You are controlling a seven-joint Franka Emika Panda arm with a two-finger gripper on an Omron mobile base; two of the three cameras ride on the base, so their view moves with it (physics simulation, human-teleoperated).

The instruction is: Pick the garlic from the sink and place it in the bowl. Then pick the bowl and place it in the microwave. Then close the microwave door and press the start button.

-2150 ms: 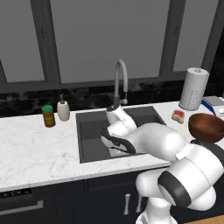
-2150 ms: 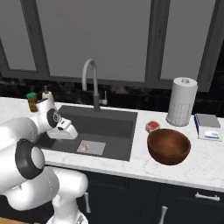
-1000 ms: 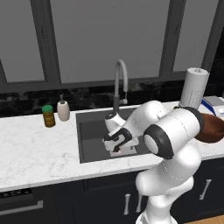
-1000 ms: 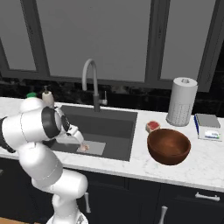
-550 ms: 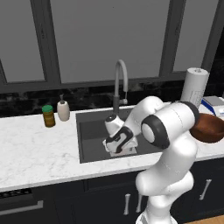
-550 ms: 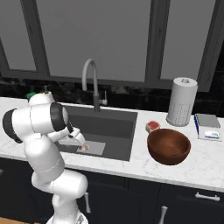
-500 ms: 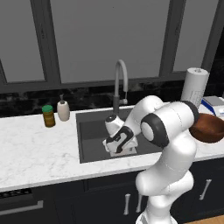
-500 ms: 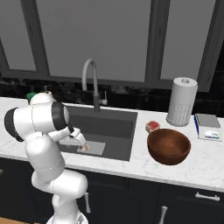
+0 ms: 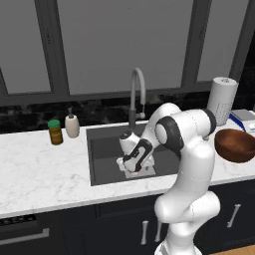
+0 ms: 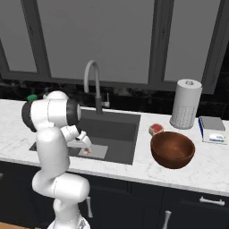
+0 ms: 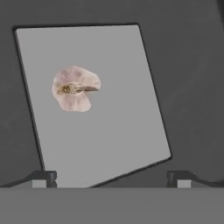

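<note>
1. Arm's dropped lower into the sink [image 9: 107, 162] over the last couple secs; gripper [image 11: 111, 177] spread wide, nothing in it.
2. Garlic [image 11: 75, 88] sits on the drain plate [image 11: 113, 127], approx 11 o'clock of the fingertips (hand cam).
3. Grab prob next; bowl [image 10: 172, 149] waits on the counter.

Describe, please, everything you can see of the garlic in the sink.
The small pale pinkish-white garlic bulb is roundish and lumpy, with a brownish streak across its middle. It lies on the lighter grey square drain plate at the bottom of the dark grey sink. Nothing else touches it; the open hand hovers above.
</note>
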